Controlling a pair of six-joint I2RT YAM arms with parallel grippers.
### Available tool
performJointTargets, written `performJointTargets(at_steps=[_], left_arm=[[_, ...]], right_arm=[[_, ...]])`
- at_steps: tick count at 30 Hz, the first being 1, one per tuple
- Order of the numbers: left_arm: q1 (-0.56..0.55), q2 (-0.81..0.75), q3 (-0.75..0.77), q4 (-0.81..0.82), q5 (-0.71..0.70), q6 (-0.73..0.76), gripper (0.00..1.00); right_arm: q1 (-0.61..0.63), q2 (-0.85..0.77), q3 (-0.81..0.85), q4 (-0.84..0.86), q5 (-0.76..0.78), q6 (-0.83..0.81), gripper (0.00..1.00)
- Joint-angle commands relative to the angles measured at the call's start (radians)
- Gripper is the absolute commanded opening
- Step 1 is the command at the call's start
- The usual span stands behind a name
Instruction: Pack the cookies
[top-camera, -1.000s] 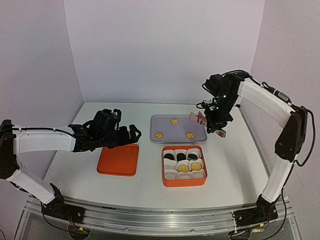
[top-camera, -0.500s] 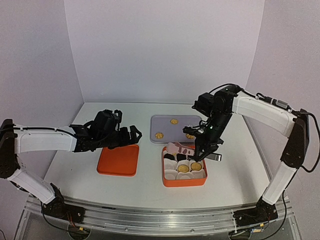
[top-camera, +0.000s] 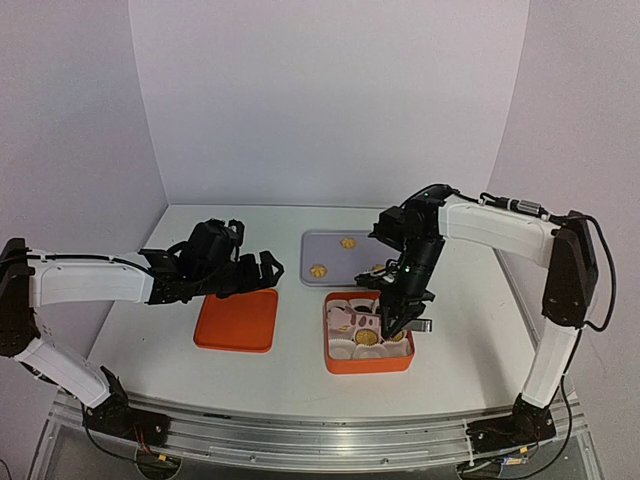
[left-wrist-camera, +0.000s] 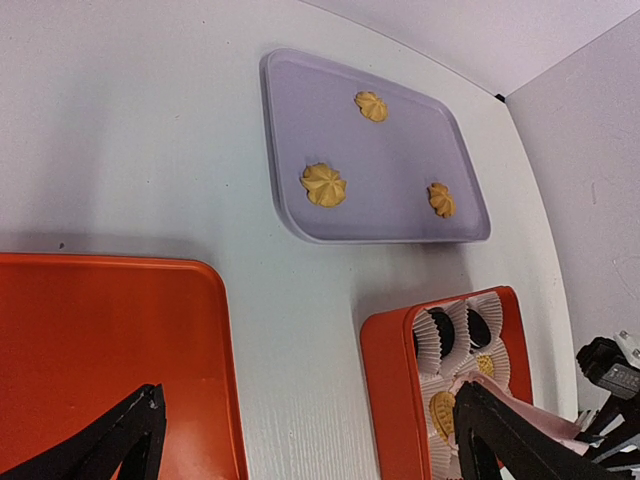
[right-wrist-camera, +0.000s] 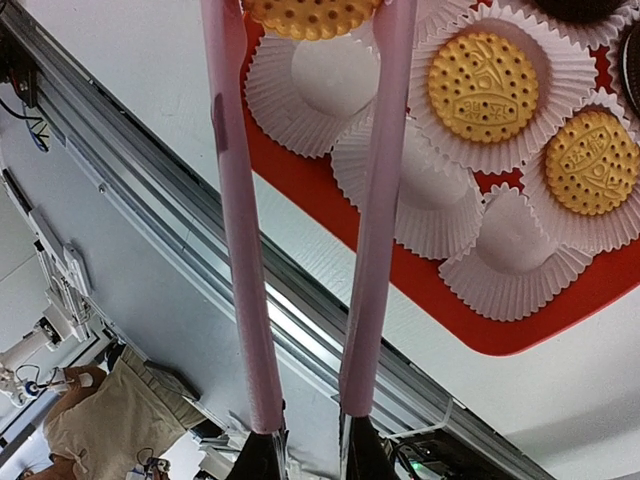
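Right gripper (right-wrist-camera: 308, 447) moved over box (top-camera: 368, 366), white table (top-camera: 290, 372)

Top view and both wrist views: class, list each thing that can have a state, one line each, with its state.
left hand: open, holding nothing.
right hand: shut on the tongs.
tongs: squeezed on a yellow cookie, over the box.
box: open, some paper cups filled, some empty.
lid: off, lying flat beside the box.
tray: three flower cookies on it.

Cups (right-wrist-camera: 505, 250) are pleated paper, box (right-wrist-camera: 520, 335) and pink tongs (right-wrist-camera: 377, 200) smooth plastic, cookies (right-wrist-camera: 483, 87) matt and dimpled.
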Motion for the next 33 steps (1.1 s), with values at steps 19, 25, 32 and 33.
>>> performJointTargets(at_steps=[19,25,32,33], left_arm=[[0.0,-0.017,0.019,0.01,-0.006,0.0,1.0],[0.0,-0.035,0.003,0.009,-0.015,-0.004,1.0],[0.0,-0.036,0.001,0.005,-0.018,-0.006,1.0],[0.0,-0.036,0.0,0.005,-0.018,-0.007,1.0]], right_arm=[[0.005,0.06,0.02,-0.334,0.03,-0.005,0.15],[0.005,0.086,0.061,-0.333,0.039,0.013,0.16],[0.004,0.109,0.103,-0.334,0.058,0.034,0.18],[0.004,0.11,0.103,-0.334,0.063,0.035,0.18]])
